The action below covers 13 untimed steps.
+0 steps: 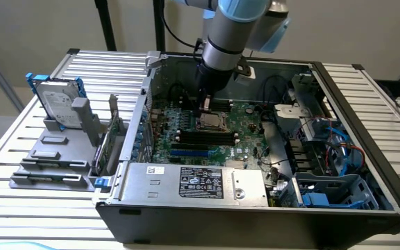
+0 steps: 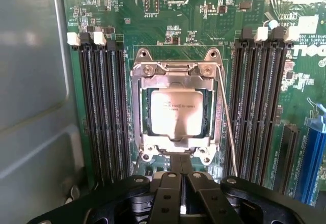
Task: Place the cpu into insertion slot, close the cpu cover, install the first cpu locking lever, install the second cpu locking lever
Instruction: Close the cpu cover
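Note:
The cpu [image 2: 175, 113], pale silvery and square, lies flat in the insertion slot [image 2: 140, 113] on the green motherboard. The cpu cover [image 2: 175, 70], a thin metal frame, lies down around it, and the chip shows through its window. A thin wire locking lever [image 2: 227, 127] slants away from one side of the socket and looks unlatched. My gripper [image 2: 181, 178] is shut with nothing between its fingers and hangs just off the socket's near edge. In the exterior view the gripper [image 1: 205, 107] reaches down into the open case right above the socket [image 1: 212, 123].
Long black memory slots [image 2: 102, 117] flank the socket on both sides, with a blue card slot [image 2: 310, 158] further out. The silver power supply [image 1: 193, 182] fills the case front. Cables and a blue drive cage [image 1: 332, 192] sit at the exterior view's right, and a hard drive [image 1: 58, 101] stands outside at its left.

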{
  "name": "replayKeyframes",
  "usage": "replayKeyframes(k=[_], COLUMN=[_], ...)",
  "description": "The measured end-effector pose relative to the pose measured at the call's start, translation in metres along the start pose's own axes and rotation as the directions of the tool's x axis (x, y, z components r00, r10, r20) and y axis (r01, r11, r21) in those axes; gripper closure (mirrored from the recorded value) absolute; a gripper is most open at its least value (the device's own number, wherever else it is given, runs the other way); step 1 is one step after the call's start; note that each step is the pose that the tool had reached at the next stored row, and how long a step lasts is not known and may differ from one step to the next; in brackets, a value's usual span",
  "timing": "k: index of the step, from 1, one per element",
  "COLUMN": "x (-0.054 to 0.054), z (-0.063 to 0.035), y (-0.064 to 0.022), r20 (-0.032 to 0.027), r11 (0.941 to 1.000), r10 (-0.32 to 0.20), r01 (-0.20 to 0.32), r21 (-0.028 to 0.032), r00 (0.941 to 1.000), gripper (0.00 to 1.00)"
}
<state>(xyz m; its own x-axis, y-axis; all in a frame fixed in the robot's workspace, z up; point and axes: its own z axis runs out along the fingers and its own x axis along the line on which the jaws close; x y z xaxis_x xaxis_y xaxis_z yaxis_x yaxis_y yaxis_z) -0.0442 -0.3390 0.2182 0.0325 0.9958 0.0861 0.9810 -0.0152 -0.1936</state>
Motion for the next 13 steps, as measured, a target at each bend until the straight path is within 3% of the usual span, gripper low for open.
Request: replayKeyframes(k=[7, 11, 13], x=[-0.004, -0.006, -0.007], z=[0.0005, -0.0003, -0.0008], y=[-0.0291, -0.0458, -0.0507], r20=[-0.0083, -0.0179, -0.02], r11=[1.0, 1.0, 1.0], r10=[-0.002, -0.003, -0.004], r01=[0.002, 0.003, 0.004], r21=[0.0003, 0.0014, 0.0015], r00=[1.0, 0.9998, 0.9998], gripper=[0.89, 0.89, 0.89])
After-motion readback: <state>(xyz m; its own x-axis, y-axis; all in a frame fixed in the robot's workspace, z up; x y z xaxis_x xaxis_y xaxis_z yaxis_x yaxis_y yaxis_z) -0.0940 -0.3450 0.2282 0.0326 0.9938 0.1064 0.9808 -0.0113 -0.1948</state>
